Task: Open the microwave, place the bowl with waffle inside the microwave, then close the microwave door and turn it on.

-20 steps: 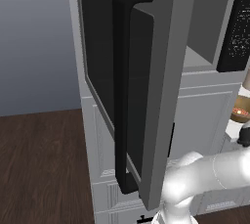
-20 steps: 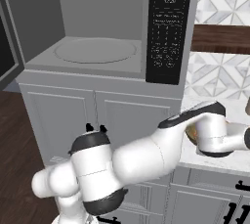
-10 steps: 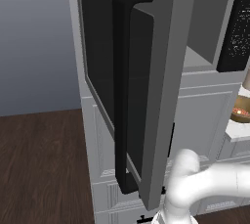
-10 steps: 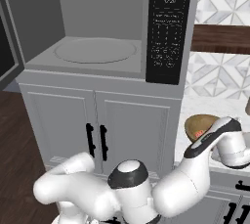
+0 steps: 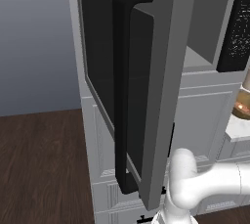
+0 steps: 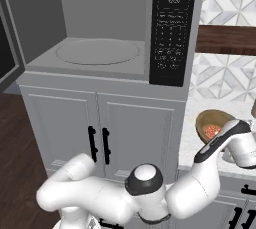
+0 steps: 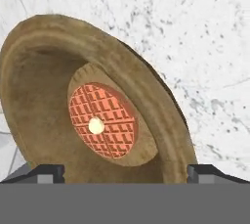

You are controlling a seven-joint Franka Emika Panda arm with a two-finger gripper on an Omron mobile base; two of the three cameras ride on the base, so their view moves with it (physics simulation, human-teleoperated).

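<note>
The microwave (image 6: 100, 18) stands open, with its bare glass turntable (image 6: 97, 52) in the cavity and the black control strip (image 6: 172, 28) on the right. The microwave door (image 5: 161, 96) is swung out wide toward the left base camera, its black bar handle (image 5: 124, 91) facing me. A brown bowl (image 7: 44, 120) sits on the marble counter and holds a round reddish waffle (image 7: 103, 120) with a pale dot in the middle. The same bowl (image 6: 212, 125) lies right of the microwave, beside my wrist (image 6: 236, 142). My gripper (image 7: 126, 173) is open, fingertips (image 7: 49, 171) wide apart at the bowl's near rim.
Grey cabinet doors with short black handles (image 6: 98, 145) run below the microwave. The marble counter (image 6: 192, 135) ends close to the bowl's left. A tiled backsplash (image 6: 225, 78) and a wooden shelf (image 6: 225, 40) rise behind it. Dark wood floor (image 5: 44, 169) spreads left of the open door.
My arm has folded lower and its elbow has swung right, bringing the hand round to the right of the bowl. The door has stayed put, but the bowl has tipped.
</note>
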